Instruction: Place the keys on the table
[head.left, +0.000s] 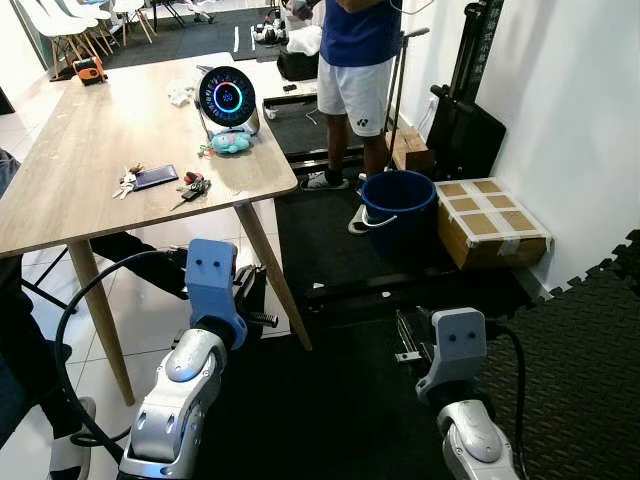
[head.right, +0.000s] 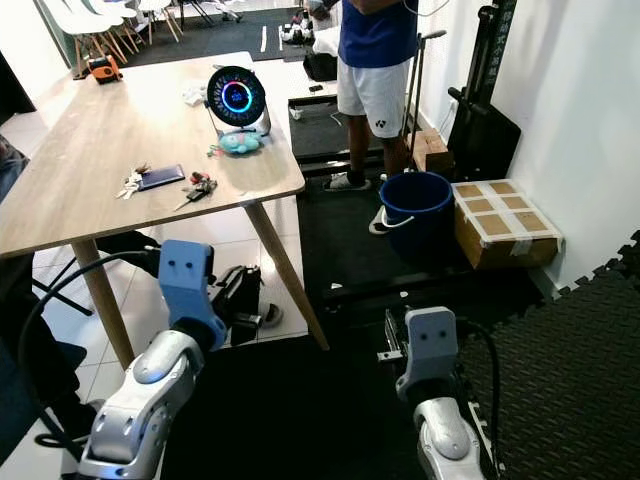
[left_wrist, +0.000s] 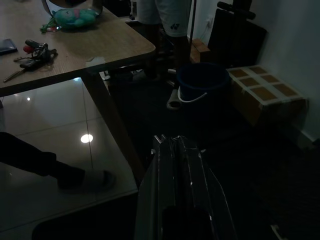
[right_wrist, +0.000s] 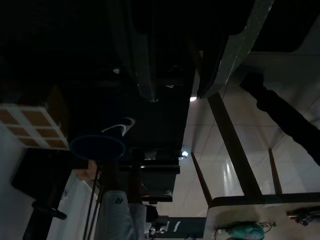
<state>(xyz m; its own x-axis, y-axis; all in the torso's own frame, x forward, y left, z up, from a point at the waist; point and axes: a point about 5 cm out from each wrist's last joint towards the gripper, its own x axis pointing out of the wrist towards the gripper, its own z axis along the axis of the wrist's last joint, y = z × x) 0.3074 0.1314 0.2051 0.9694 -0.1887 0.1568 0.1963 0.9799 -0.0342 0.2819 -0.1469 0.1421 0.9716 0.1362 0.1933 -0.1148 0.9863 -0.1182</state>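
A: While you hold both arms low in front of the worktop (head.left: 90, 215), check where the keys (head.left: 193, 187) are. I read them as already lying on the wood, near the near edge, just right of a dark phone (head.left: 156, 176), with a second bunch of keys (head.left: 127, 181) at the phone's left.

B: And the left end effector (head.left: 252, 296)?

A: It hangs in front of the worktop's near right corner, beside the leg (head.left: 272, 272). In the left wrist view its fingers (left_wrist: 172, 165) look pressed together with nothing between them. If you push that arm forward from here, you could strike the edge or the leg, because it sits right in front of the table.

B: Further right?

A: A round glowing gadget (head.left: 228, 98) and a teal toy (head.left: 230, 142) stand at the far right edge; a sweep across the top could push them off. Beyond, a person (head.left: 355, 70) stands by a blue bucket (head.left: 397, 205) and a cardboard box (head.left: 490, 220).

B: The right end effector (head.left: 408, 338)?

A: Low over the dark mat, idle; its fingers (right_wrist: 142, 65) appear parted and empty. Reaching forward risks the bucket.
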